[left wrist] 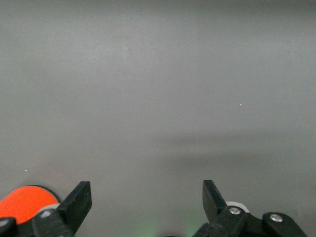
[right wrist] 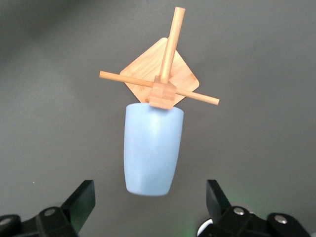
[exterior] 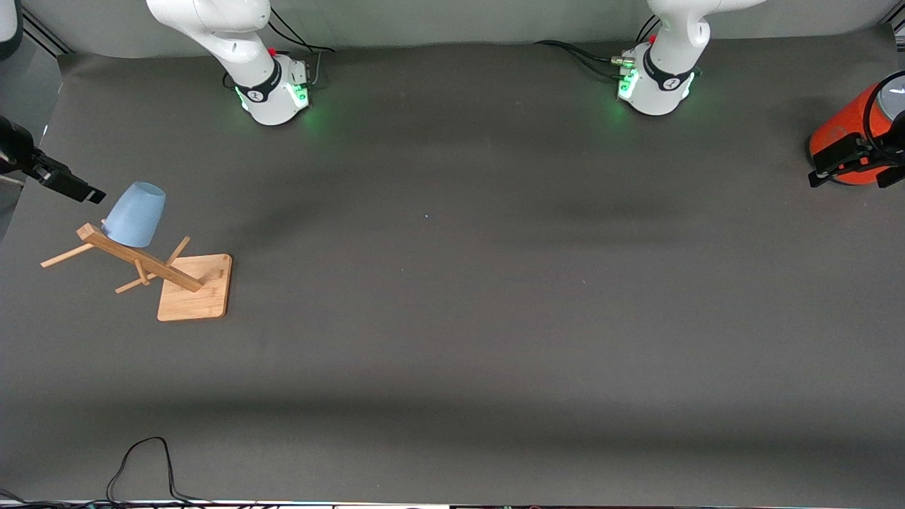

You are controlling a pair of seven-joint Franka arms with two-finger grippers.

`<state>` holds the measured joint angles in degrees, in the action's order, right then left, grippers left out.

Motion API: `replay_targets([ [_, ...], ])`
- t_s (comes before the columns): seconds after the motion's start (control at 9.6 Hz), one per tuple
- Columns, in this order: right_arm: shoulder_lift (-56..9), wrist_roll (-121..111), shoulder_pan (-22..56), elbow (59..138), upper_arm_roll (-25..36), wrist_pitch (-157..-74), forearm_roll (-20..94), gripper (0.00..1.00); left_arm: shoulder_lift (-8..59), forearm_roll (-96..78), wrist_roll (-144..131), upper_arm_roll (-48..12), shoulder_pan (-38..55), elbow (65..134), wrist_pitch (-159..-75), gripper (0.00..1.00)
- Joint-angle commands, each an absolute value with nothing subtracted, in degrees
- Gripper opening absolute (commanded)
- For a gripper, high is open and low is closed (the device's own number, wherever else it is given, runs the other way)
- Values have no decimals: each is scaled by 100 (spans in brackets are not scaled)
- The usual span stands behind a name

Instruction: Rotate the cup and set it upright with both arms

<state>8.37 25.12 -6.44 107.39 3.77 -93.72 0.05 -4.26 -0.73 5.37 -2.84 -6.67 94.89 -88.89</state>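
So the cup (exterior: 136, 213) is hanging upside down on one of the pegs of a little wooden cup stand (exterior: 191, 286), base pointing up and away from the post, over at the right arm's end of the table. In the right wrist view the cup (right wrist: 151, 152) sits right in the middle, with the stand's square base (right wrist: 148, 74) and crossed pegs past it. The right gripper (right wrist: 150, 197) is up in the air just beside the cup, fingers spread wide, wider than the cup, and not holding anything. In the front view only its black tip (exterior: 71, 186) pokes in at the edge, close to the cup but not touching. The left gripper (left wrist: 147, 197) waits at the left arm's end of the table, beside the orange cylinder (exterior: 845, 138), also wide open and empty, with just bare dark table mat (left wrist: 158, 98) under it.
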Motion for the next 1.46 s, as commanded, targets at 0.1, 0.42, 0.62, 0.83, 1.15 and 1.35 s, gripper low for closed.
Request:
replay_targets([
  [0.1,597,2628,-642,11238,492,-10095,246,100,-396,-97,589,-290,-703,9404,-8789,100],
  [0.42,659,2628,-624,11864,536,-10652,246,100,-396,-97,580,-290,-703,9404,-8789,100],
  [0.62,659,2628,-615,12084,536,-10871,290,100,-396,-97,580,-290,-703,9404,-8789,100],
  [0.83,642,2645,-607,12103,545,-10890,351,100,-387,-97,580,-290,-703,9404,-8780,100],
  [1.15,633,2646,-615,12085,545,-10890,387,49,-396,-97,580,-290,-703,9404,-8754,100],
  [1.35,685,2646,-607,12076,545,-10872,387,49,-387,-97,571,-290,-703,9404,-8754,100],
])
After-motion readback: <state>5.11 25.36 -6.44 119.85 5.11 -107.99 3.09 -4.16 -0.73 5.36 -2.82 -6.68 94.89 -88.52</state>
